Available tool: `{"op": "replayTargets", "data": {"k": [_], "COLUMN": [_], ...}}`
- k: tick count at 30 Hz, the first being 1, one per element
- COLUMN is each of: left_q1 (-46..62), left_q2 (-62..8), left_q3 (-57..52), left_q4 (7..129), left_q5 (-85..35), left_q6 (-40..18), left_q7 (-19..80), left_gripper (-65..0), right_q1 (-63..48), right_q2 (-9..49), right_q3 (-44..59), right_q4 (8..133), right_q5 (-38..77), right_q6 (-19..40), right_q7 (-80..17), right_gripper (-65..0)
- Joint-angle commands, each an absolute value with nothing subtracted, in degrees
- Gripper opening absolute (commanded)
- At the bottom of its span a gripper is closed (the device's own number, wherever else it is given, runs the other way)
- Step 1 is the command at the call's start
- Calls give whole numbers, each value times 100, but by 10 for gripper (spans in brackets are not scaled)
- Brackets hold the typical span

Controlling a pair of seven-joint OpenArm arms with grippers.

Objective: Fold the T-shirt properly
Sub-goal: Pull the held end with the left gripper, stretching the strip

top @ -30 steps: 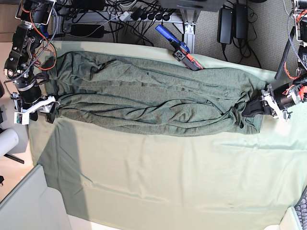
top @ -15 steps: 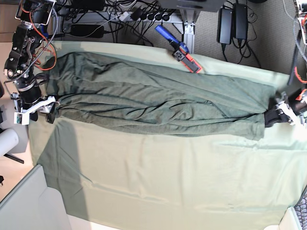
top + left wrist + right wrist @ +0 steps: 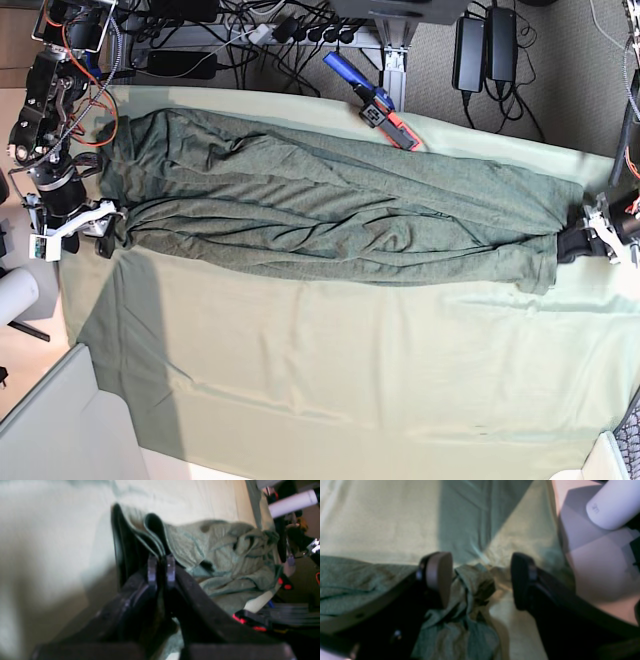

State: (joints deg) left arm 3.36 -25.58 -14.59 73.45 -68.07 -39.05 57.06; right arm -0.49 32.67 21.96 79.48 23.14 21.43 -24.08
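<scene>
At table edges, left end effector (image 3: 161,566) pinching blurred T-shirt (image 3: 330,205) hem, right end effector (image 3: 480,580) spread.

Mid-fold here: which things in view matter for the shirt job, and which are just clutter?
Job:
T-shirt
left tool, pinching the shirt's edge
right tool, jaws apart over bunched shirt fabric

Lying about:
blue and red clamp
power bricks
cable tangle

Left hand (image 3: 585,243) partly cut off by base view's edge; T-shirt (image 3: 225,555) blurred in both wrist views.
</scene>
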Motion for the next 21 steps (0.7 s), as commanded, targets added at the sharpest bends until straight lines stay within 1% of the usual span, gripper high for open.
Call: {"op": "replayTargets", "data": {"k": [1,3,4,5,9,15,21], "left_q1": [333,421,436,440,443,447,482], "left_q2": [-2670,-2670,-2670,-2670,-2670,-2663,-2585], "left_q3": [-1490,-1490,-1490,-1490,-1492,-1492,-1288], "left_q4": [7446,7446,7446,7446,7446,7446,7446], "left_q5": [-6954,-6914,-6845,-6731,-6204,-5546,-5979], "left_q6": [-4000,-4000,-4000,-4000,-4000,-4000,-4000], "left_q7": [5618,5610,5586,5548,5223,5078,5384], "left_gripper": [-491,-373,-333,-312,-306,-306,-306], "right_q1": [14,14,14,14,14,12,14], "right_q2": [3411,3411,3409,3409,3411,3409,3409], "right_q3": [2248,2248,2248,2248,2248,2248,2248], "right_q4": [8025,8023,8025,8025,8025,8025,8025], "right_q5": [2359,2359,2359,2362,2359,2362,2362], "right_q6": [2126,2126,2126,2126,2126,2126,2126], "right_q7": [-2272,-2272,-2272,-2272,-2274,-2274,-2274], "right_gripper": [-281,-281,-281,-281,-281,-281,-281]}}
